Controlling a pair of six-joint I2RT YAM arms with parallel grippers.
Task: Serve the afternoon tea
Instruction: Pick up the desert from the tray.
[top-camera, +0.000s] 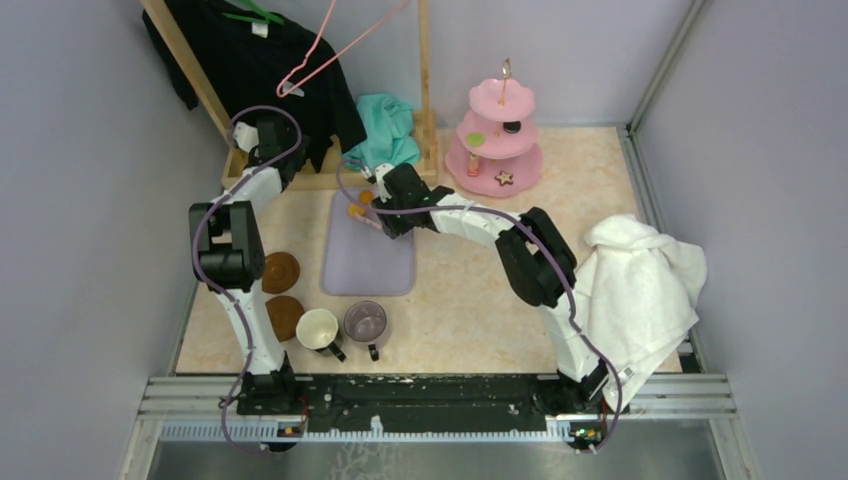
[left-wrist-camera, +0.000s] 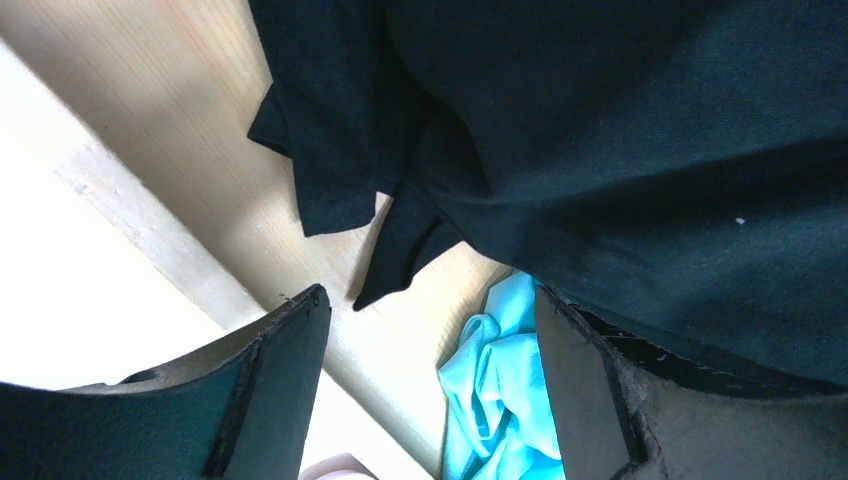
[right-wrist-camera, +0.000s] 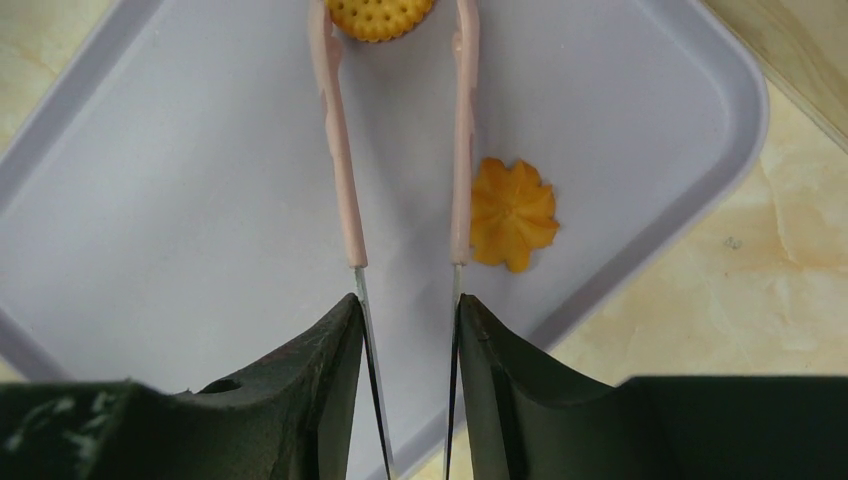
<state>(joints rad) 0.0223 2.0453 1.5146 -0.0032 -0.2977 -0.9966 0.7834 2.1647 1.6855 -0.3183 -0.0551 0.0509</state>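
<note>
1. Sweets, seen from overhead, sit in two places: a green round (top-camera: 474, 139), a black round (top-camera: 511, 127) and a star cookie (top-camera: 504, 178) on the pink three-tier stand (top-camera: 485, 98) far right, and orange sweets (top-camera: 356, 210) on the lavender tray (top-camera: 368, 265) mid-table, under the right gripper (top-camera: 374, 205). Near the tray stand a cream mug (top-camera: 319, 328) and a greyish-purple mug (top-camera: 366, 322), with two brown coasters (top-camera: 280, 271) to their left. A white towel (top-camera: 640, 285) lies heaped at the right, against the right arm. The left gripper (top-camera: 255, 135) is far left by a wooden rack (top-camera: 426, 80).
2. Left wrist: the left gripper (left-wrist-camera: 430, 300) is released, nothing between its fingers. A black garment (left-wrist-camera: 600, 150) hangs close ahead, with a teal cloth (left-wrist-camera: 500, 400) and the rack's beam below it.
3. Right wrist: the right gripper (right-wrist-camera: 408, 300) is partly open, holding pink tongs (right-wrist-camera: 340, 150), whose tips flank a round cracker (right-wrist-camera: 380, 15); whether they pinch it I cannot tell. A flower-shaped orange sweet (right-wrist-camera: 512, 213) lies just right of the tongs.
</note>
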